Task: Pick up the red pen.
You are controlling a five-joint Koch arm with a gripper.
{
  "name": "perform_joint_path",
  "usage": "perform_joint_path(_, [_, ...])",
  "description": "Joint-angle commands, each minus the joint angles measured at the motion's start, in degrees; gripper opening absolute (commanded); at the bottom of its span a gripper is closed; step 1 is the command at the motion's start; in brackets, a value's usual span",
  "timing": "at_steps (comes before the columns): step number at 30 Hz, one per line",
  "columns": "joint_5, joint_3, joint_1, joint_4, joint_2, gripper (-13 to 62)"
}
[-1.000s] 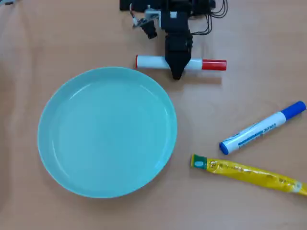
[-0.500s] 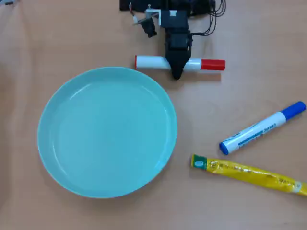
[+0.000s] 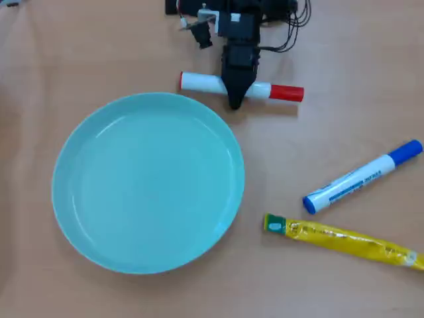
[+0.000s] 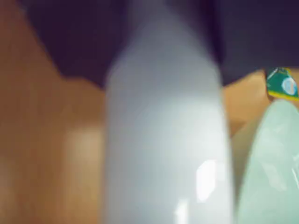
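The red pen (image 3: pixel 202 83) lies flat on the table near the back, white barrel to the left and red cap (image 3: pixel 286 93) to the right in the overhead view. My black gripper (image 3: pixel 235 99) reaches down over the middle of its barrel, with its tip just past the pen's near side. Only one tip shows, so I cannot see how the jaws stand. In the wrist view the white barrel (image 4: pixel 163 140) fills the middle, blurred and very close.
A large pale-green plate (image 3: pixel 66 159) sits just in front of the pen; its rim shows in the wrist view (image 4: pixel 271 163). A white marker with a blue cap (image 3: pixel 363 177) and a yellow packet with a green end (image 3: pixel 344 238) (image 4: pixel 282 84) lie at the right.
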Motion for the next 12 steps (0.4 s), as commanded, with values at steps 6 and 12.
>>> perform_joint_path(6, [-0.44, 1.58, 0.35, 2.2, 5.27, -6.4])
perform_joint_path(12, [-0.44, 1.58, 0.18, 2.46, 5.27, -6.4])
